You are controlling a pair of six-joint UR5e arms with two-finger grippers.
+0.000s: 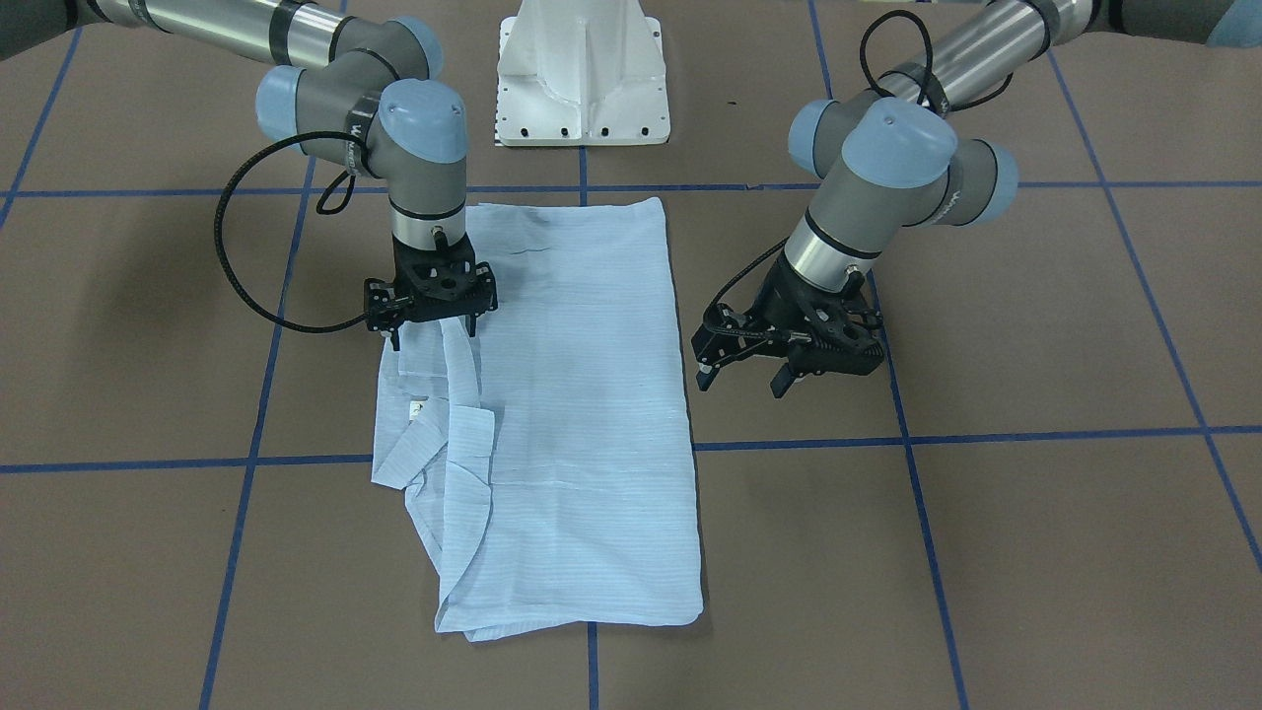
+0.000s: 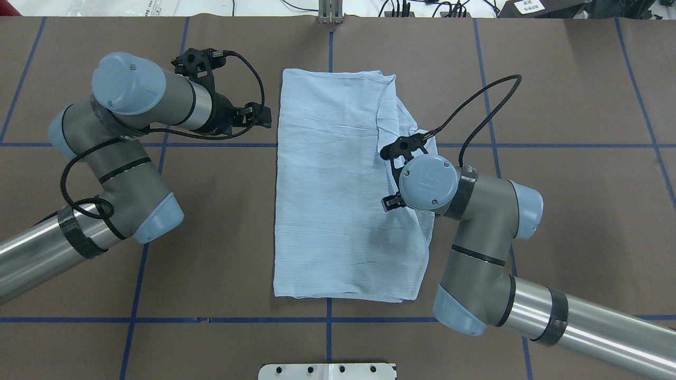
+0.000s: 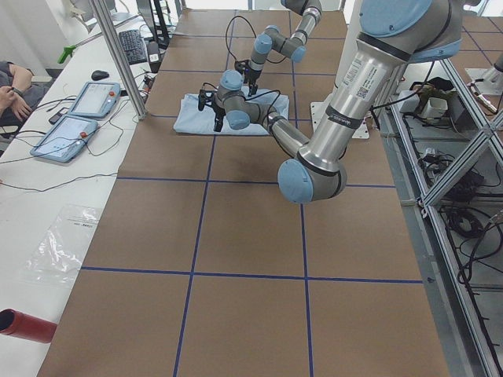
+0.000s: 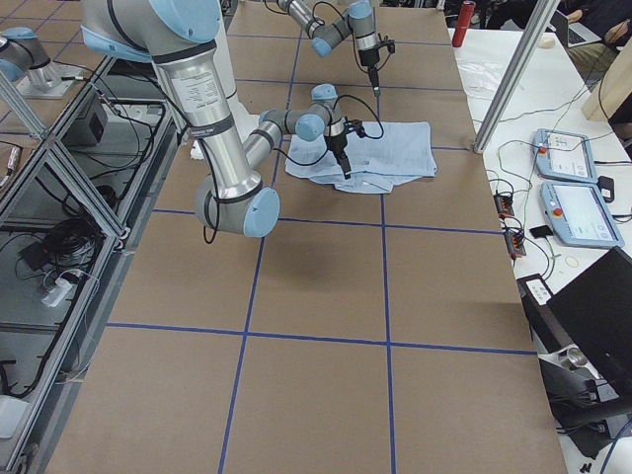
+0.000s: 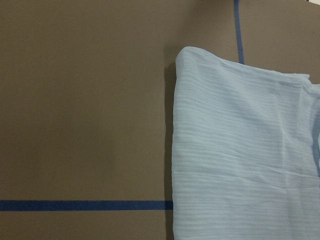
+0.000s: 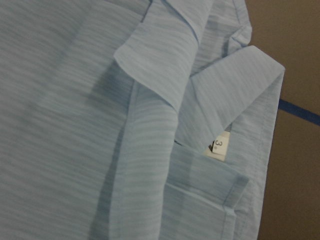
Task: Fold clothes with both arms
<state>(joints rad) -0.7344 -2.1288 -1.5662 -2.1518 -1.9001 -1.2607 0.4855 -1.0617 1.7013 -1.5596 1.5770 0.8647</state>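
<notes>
The pale blue shirt [image 1: 582, 414] lies flat on the brown table, folded into a long rectangle [image 2: 338, 184]. Its collar and loose folds [image 1: 444, 424] bunch along the edge on my right arm's side. My right gripper [image 1: 434, 333] hangs open just above that edge, near the collar, holding nothing. The right wrist view shows the collar and a small white size label [image 6: 220, 146] from close above. My left gripper [image 1: 739, 383] is open and empty, off the cloth over bare table beside the opposite long edge. The left wrist view shows a shirt corner [image 5: 240, 150].
Blue tape lines [image 1: 986, 434] mark a grid on the brown table. The white pedestal base [image 1: 582, 89] stands behind the shirt. A side bench holds two tablets [image 3: 78, 118] and a red cylinder [image 3: 23, 323]. A person's hand [image 3: 12, 78] rests there.
</notes>
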